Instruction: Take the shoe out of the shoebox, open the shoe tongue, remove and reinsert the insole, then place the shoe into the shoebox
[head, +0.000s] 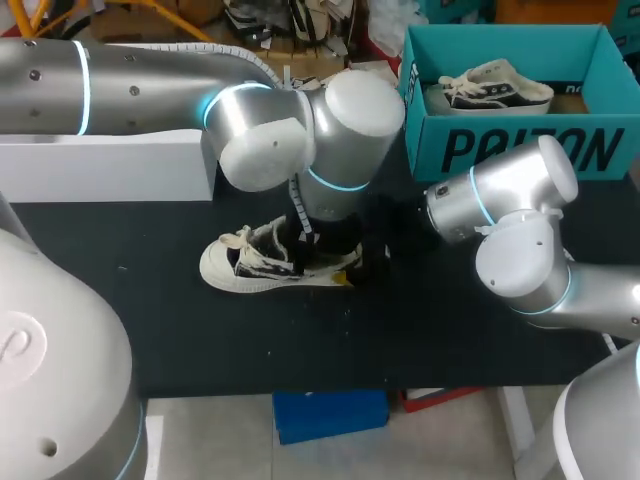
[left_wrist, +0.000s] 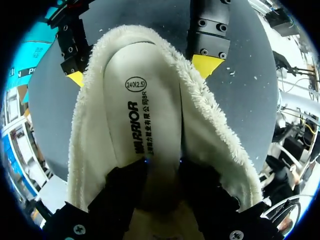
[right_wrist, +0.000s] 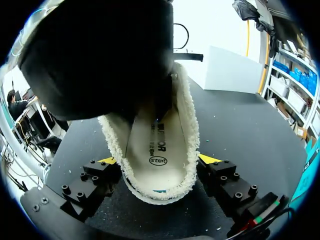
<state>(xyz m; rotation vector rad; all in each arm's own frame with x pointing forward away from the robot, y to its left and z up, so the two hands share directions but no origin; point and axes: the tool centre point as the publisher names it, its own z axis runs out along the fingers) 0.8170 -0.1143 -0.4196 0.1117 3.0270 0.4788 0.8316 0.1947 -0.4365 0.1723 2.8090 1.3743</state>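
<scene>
Shoe (head: 270, 262) out of shoebox (head: 520, 150); insole (left_wrist: 145, 115) lies inside, under your left gripper (left_wrist: 162, 167), which is part open. Right gripper (right_wrist: 159, 160) pinches the shoe at its heel. Judged: insole step in hand, reboxing left.

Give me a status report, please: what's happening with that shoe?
Right gripper clamps the shoe at the heel. Left gripper down inside, on the insole. Nothing in the way.

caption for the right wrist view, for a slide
right gripper clasps the fleece-lined shoe at its heel, with left gripper down inside on the insole
</scene>
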